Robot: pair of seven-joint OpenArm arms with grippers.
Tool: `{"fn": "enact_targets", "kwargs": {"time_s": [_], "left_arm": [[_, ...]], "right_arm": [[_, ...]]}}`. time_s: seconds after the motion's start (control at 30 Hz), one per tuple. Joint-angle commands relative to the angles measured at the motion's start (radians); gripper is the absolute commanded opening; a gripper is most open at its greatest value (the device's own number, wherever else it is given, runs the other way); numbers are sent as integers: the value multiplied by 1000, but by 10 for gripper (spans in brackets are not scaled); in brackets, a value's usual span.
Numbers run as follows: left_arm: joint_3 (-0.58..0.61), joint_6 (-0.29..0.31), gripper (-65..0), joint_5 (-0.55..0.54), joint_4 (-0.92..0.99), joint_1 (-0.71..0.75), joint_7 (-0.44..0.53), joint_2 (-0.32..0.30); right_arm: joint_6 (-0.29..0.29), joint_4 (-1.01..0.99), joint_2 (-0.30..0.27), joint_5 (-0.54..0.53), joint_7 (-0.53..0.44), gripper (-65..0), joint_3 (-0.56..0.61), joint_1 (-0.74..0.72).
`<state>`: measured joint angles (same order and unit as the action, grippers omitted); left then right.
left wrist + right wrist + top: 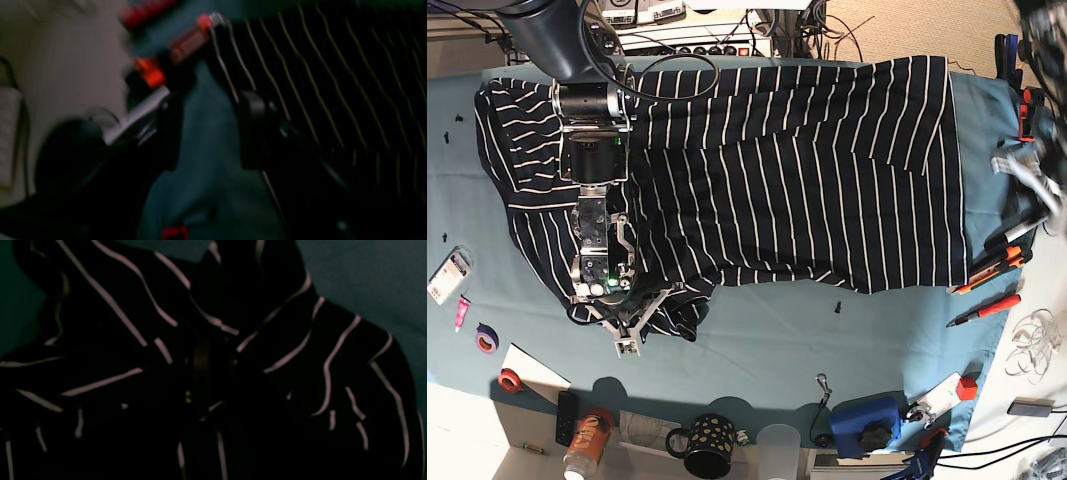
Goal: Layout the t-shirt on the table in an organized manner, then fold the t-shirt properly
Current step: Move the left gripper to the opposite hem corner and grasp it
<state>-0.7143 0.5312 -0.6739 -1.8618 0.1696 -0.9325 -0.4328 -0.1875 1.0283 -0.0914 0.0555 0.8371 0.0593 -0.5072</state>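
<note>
Fabric of the dark navy t-shirt with thin white stripes is spread across the upper half of the teal-cloth table, one bunched corner trailing at lower left. That bunch is pressed by the right gripper, apparently to pull it flat; whether cloth is pinched cannot be told. At the blurred right edge, the left gripper is held apart, empty over bare cloth, just beside the hem.

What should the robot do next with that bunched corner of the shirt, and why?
Probably pull that corner outward. The right gripper sits on a crumpled fold of the shirt at its near edge, while the rest lies fairly flat on the table. Spreading it would flatten the shirt before folding.
</note>
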Motion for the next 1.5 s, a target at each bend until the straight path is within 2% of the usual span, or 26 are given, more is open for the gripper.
{"fn": "enact_targets", "kwargs": {"time_s": [0.0,0.1,0.3,0.43,0.53,0.63,0.7,0.87,0.97,1.03,1.13,1.47], "left_arm": [[2,-33,-355,-4,2,-28,24,-19],[55,-58,-355,51,86,-97,26,-19],[262,-109,-355,164,334,-275,35,-19],[350,-194,-355,229,456,-385,35,-19],[372,-248,-355,274,543,-448,31,-19],[372,-242,-338,257,637,-501,-43,-19],[372,-213,-328,236,692,-522,-69,-18],[372,-206,-328,232,765,-533,-11,-16],[372,-196,-328,224,777,-533,-17,-16],[372,-170,-328,197,778,-533,-17,-16],[372,-164,-331,141,778,-533,-18,-13],[372,-168,-482,120,778,-533,-31,11]], "right_arm": [[1,19,-3,6,-16,-583,-3,-36],[1,19,-3,6,-16,-583,-3,-36],[1,19,-3,6,-14,-583,-3,-36],[0,19,-3,21,-2,-583,-3,-36],[0,19,-4,49,6,-583,-3,-36],[0,19,-6,50,6,-583,-3,-36],[1,19,-5,50,6,-583,-3,-36],[1,19,-5,50,6,-583,-3,-36],[1,19,-5,50,6,-583,-3,-36],[0,19,-5,50,5,-583,-3,-36],[0,19,-5,50,5,-583,-3,-36],[0,19,-5,50,1,-604,-3,-36]]}}
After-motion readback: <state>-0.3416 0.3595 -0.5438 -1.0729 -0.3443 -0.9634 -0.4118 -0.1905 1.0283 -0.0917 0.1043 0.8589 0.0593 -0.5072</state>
